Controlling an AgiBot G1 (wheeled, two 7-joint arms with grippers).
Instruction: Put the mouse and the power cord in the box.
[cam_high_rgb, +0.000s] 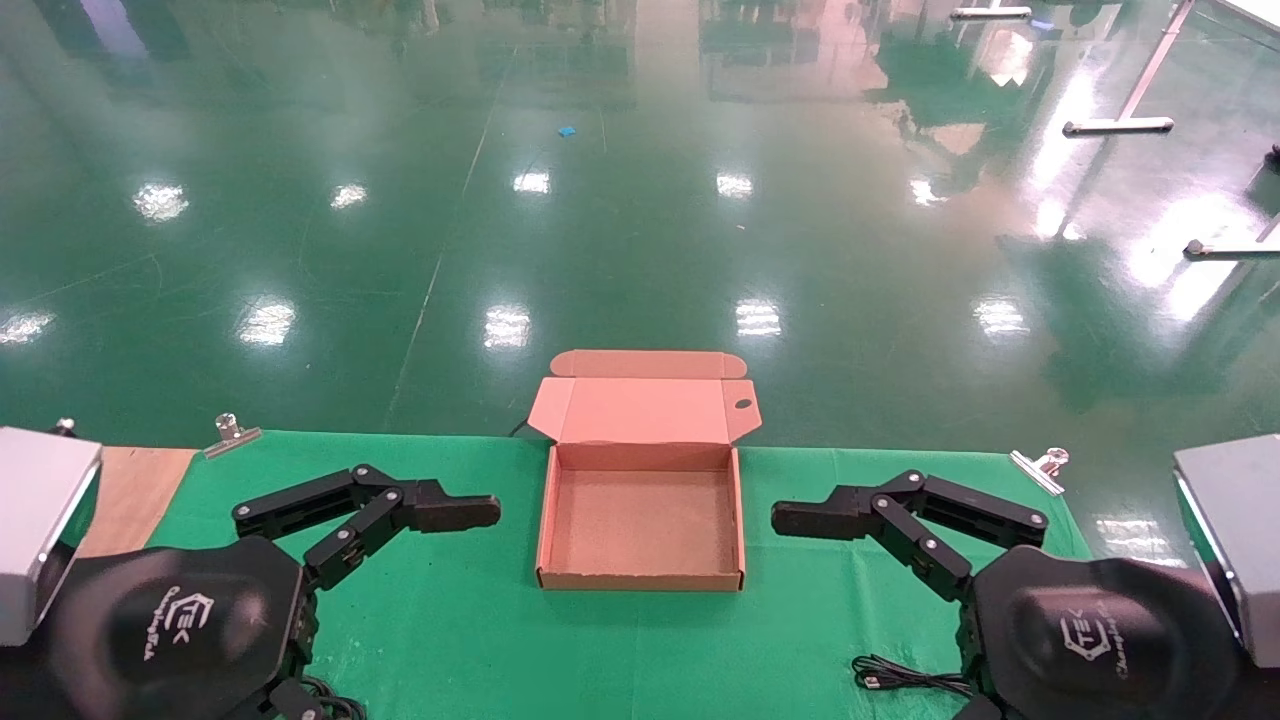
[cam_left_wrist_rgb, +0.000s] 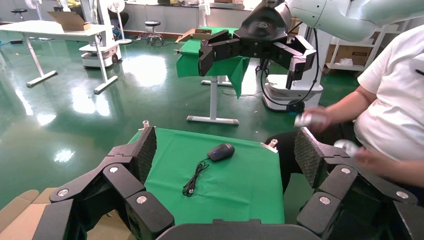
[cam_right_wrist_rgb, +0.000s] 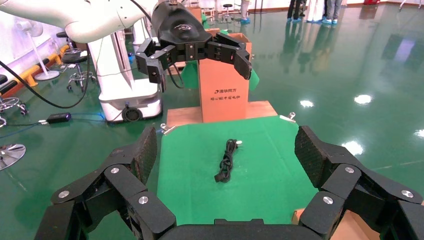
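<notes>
The brown box (cam_high_rgb: 640, 582) stands open in the middle of the green cloth, its lid (cam_high_rgb: 645, 410) folded back, nothing inside. My left gripper (cam_high_rgb: 450, 512) hovers left of it and my right gripper (cam_high_rgb: 812, 518) right of it, both open and holding nothing. The black mouse (cam_left_wrist_rgb: 221, 151) lies on the cloth beyond the left gripper's fingers (cam_left_wrist_rgb: 145, 150), its thin cable (cam_left_wrist_rgb: 195, 177) trailing toward me. In the head view only that cable (cam_high_rgb: 905, 678) shows, beside the right wrist. The bundled power cord (cam_right_wrist_rgb: 227, 161) lies on the cloth between the right gripper's fingers (cam_right_wrist_rgb: 312, 155), well beyond them.
Metal clips (cam_high_rgb: 232, 432) (cam_high_rgb: 1040, 465) pin the cloth at the table's far corners, and bare wood (cam_high_rgb: 135, 490) shows at the left. A seated person (cam_left_wrist_rgb: 390, 115) is close to the table's right end. A tall carton (cam_right_wrist_rgb: 223, 85) stands past the left end.
</notes>
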